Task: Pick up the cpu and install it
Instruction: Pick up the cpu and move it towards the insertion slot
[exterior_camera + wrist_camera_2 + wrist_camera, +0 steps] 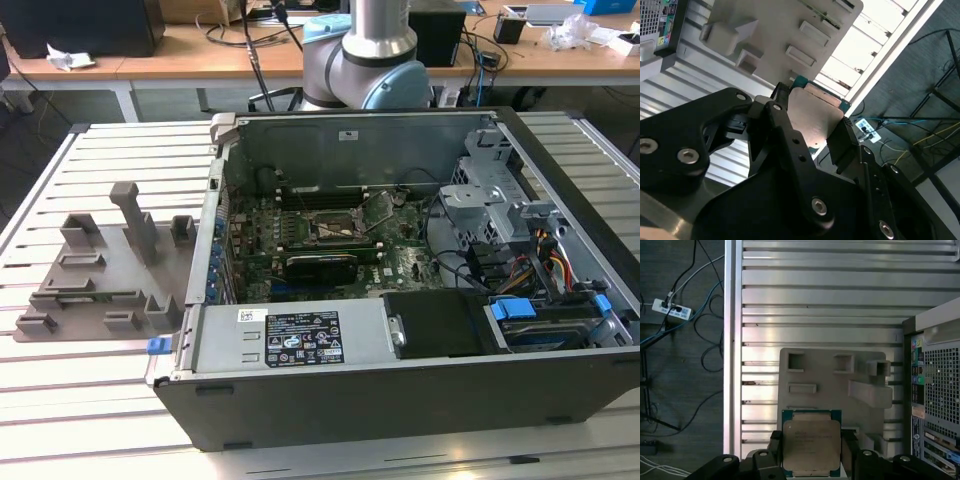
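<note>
cpu (pixel 811 440) in gripper (pixel 811 452), both wrist views

the black gripper (pixel 811 452), clamped on the silver-grey square cpu (pixel 811 440), hangs above the grey moulded tray (pixel 830 377), whose upright posts (pixel 135 215) jut up. the open-topped metal computer case's side wall (pixel 205 250) stands between tray and black square socket (pixel 335 228); black cables (pixel 445 255) crowd it on the exterior view's right.
</note>
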Robot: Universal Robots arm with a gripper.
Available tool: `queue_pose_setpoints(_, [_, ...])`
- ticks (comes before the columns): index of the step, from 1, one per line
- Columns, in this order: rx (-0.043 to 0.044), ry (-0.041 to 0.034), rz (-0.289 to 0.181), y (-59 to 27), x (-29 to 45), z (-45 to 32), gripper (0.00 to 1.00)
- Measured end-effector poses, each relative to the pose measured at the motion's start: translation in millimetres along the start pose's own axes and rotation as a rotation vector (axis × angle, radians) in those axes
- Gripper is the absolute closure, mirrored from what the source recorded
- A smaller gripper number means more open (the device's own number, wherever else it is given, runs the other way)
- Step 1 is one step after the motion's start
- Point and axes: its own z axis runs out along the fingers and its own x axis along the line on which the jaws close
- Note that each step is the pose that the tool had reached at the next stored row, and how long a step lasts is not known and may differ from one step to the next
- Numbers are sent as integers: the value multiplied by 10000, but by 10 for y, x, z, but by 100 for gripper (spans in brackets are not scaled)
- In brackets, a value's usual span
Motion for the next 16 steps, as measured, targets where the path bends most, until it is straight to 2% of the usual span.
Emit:
queue_pose_setpoints(1, [-3,0,-2,-1,-3,0,45])
queue_pose_setpoints(7, [48,2,-2,-1,-220,7,45])
queue_pose_setpoints(8, [57,6,-3,-2,-288,8,45])
queue_pose_setpoints(9, [77,16,-2,-2,-437,13,45])
queue_pose_setpoints(14, [115,46,-4,-3,-719,22,45])
queue_pose_setpoints(16, [137,56,-2,-3,-866,27,45])
